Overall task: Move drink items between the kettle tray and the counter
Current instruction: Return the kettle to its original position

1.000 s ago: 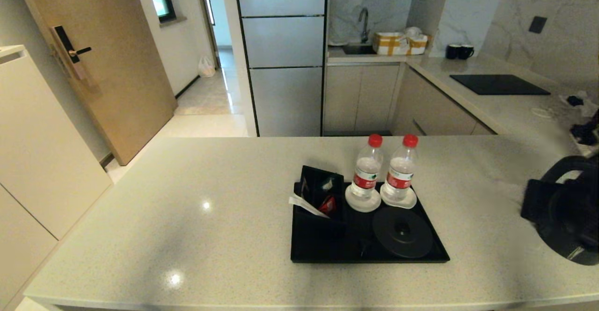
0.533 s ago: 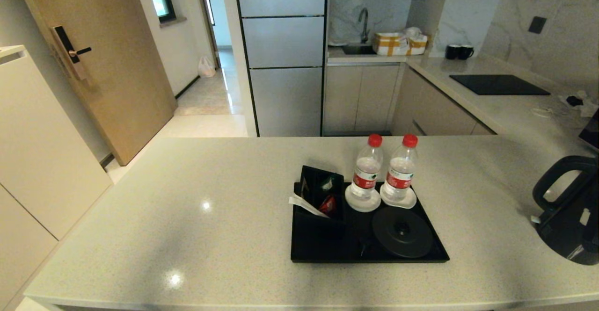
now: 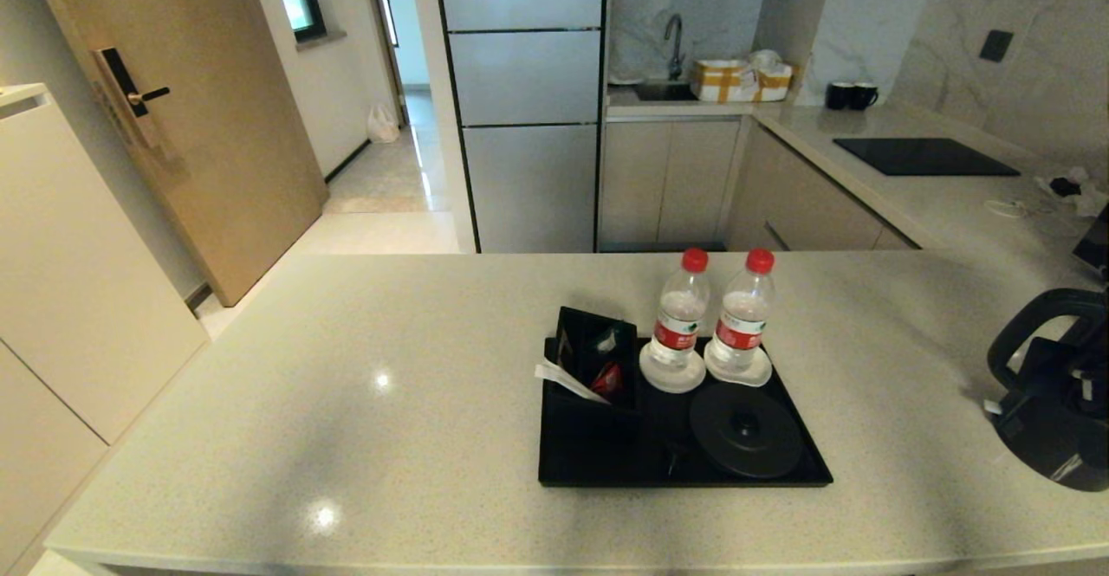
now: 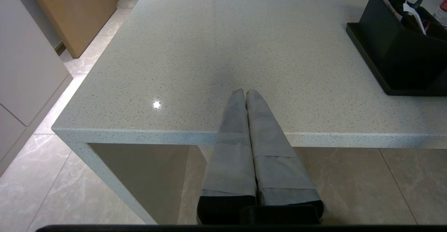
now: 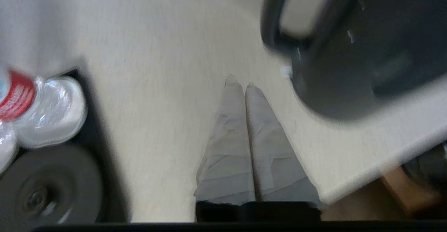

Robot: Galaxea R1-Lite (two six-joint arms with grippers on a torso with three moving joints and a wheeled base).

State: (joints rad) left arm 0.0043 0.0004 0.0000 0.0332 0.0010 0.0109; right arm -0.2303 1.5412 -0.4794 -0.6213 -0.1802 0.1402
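Right gripper [image 5: 241, 82] withdrawn, fingers closed empty; dark grey cylindrical kettle [image 3: 1053, 385] on beige speckled counter [image 3: 346, 403]; 2 clear red-capped bottles [image 3: 678, 320] remain on black tray [image 3: 598, 463]. Left gripper [image 4: 244, 92] parked, closed.

The head camera looks from above, forward and down over the counter [image 3: 364, 368]. The left wrist camera sits low beside its front edge. The right wrist camera looks down close. All three views share the tray [image 3: 606, 463].

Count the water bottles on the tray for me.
2: left bottle and right bottle, each on a white coaster at the kettle tray's far edge. None seems hidden.
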